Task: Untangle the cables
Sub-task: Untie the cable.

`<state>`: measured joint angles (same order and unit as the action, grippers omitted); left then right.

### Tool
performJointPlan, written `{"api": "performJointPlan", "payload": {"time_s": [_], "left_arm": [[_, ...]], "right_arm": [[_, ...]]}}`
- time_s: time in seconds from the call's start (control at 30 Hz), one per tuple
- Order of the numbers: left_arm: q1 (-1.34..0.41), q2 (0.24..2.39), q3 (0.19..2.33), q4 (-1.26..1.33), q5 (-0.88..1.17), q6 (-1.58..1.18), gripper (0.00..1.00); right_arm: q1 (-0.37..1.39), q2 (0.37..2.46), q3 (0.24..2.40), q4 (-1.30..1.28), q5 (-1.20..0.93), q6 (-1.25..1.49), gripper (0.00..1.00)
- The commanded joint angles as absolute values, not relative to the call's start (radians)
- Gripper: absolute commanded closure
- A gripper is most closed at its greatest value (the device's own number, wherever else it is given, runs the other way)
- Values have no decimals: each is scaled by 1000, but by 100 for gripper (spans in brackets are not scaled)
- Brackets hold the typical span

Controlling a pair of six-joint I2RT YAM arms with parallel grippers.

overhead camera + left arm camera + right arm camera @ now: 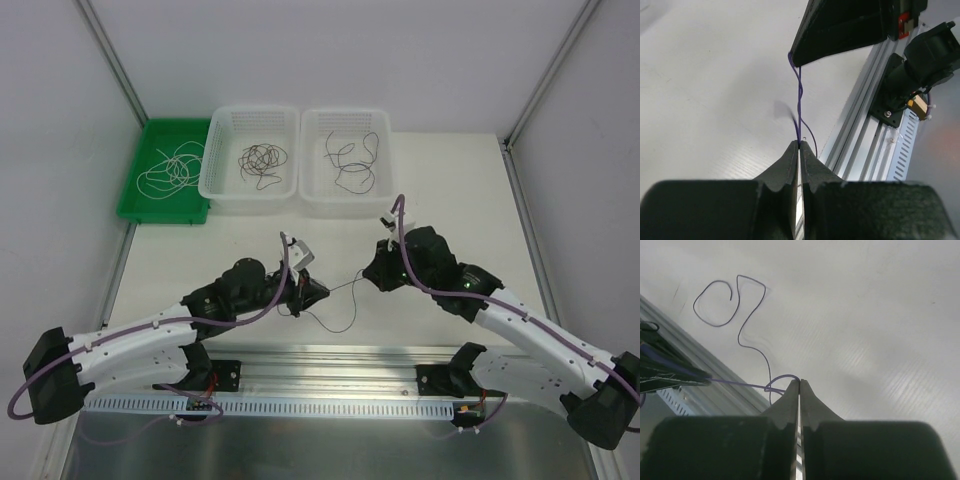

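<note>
My left jaws and my right jaws are both shut tight on one purple cable in the middle of the frame. Its loose end curls on the worktop.

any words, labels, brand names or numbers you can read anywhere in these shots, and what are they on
No text can be read in any view.
Red and white patch at the top edge of the left wrist view: too small and blurred to tell whether it carries letters.
Green tray, left white basket, right white basket: no print shows.
</note>
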<state>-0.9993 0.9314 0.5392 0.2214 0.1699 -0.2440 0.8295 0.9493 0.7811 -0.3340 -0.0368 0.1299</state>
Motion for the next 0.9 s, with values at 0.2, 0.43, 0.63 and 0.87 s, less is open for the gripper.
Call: {"api": "performJointPlan", "payload": {"time_s": [0.2, 0.43, 0.63, 0.87], "left_arm": [[-991, 646, 308, 278, -66, -428, 58], [-959, 676, 397, 62, -219, -580, 28], [-709, 821, 502, 5, 152, -629, 19], [-470, 851, 705, -221, 242, -505, 1]], "right_arm": [[719, 884, 791, -410, 83, 152, 99], [697, 988, 1034, -514, 98, 51, 99], [588, 1158, 1433, -603, 72, -31, 99], [520, 1463, 1985, -589, 87, -116, 99]]}}
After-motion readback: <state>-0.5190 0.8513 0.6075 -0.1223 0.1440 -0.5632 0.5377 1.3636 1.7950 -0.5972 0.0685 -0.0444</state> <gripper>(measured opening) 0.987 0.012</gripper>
